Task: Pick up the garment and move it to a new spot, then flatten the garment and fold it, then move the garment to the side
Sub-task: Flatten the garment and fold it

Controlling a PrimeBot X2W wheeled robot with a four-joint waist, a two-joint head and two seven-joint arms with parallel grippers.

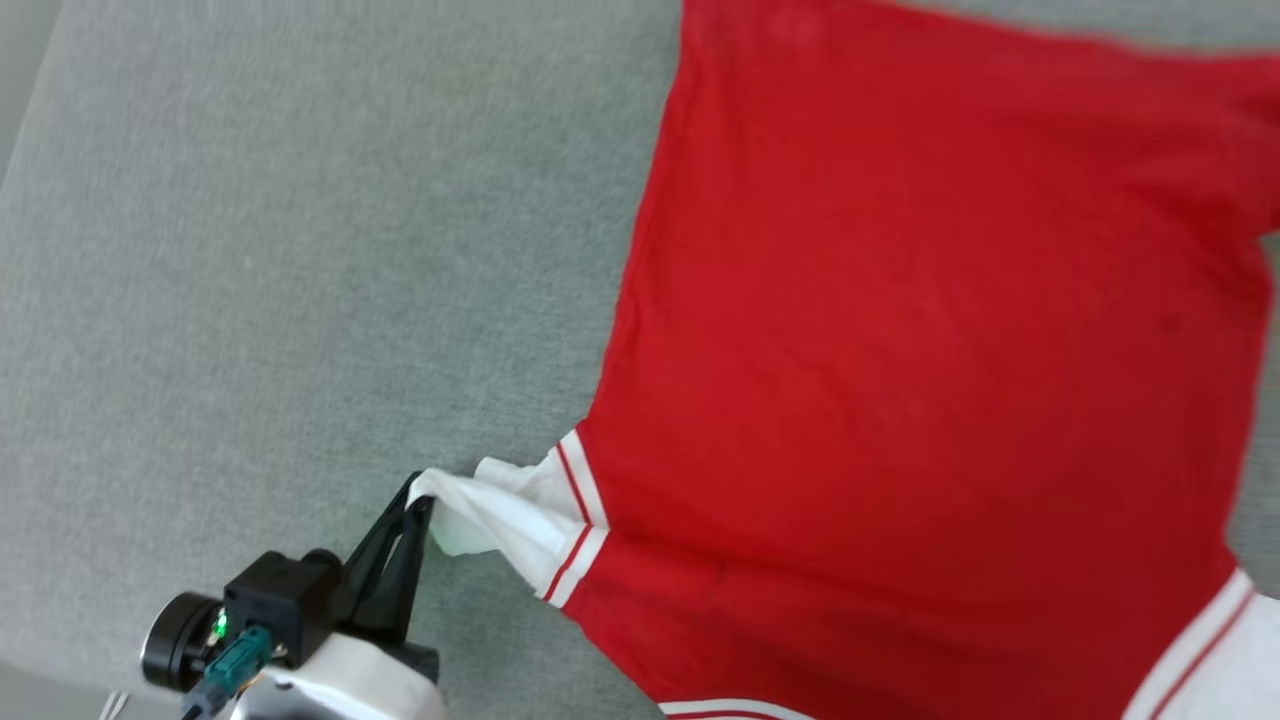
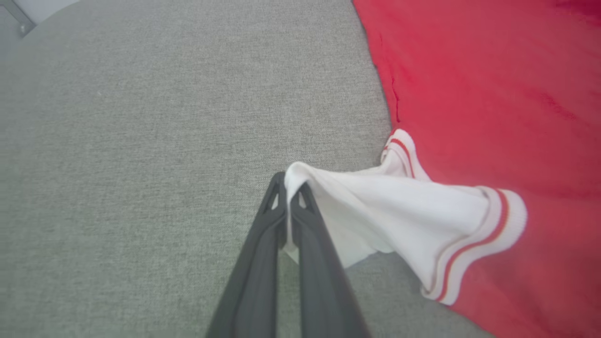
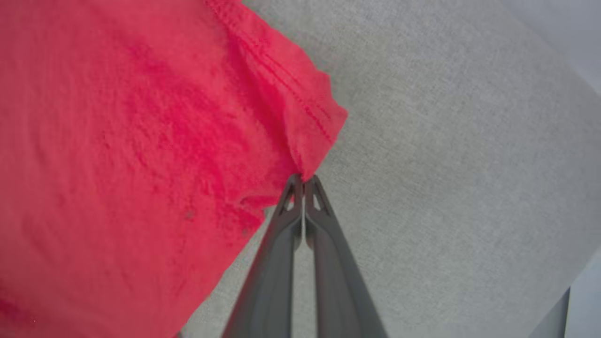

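Pinching garment: left end effector, right end effector

The black left tool joins a white forearm with teal plug.

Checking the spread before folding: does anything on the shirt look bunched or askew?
The white sleeve of the garment is bunched and twisted where the left gripper pinches it; a red hem corner puckers in the right gripper. The rest lies fairly flat.
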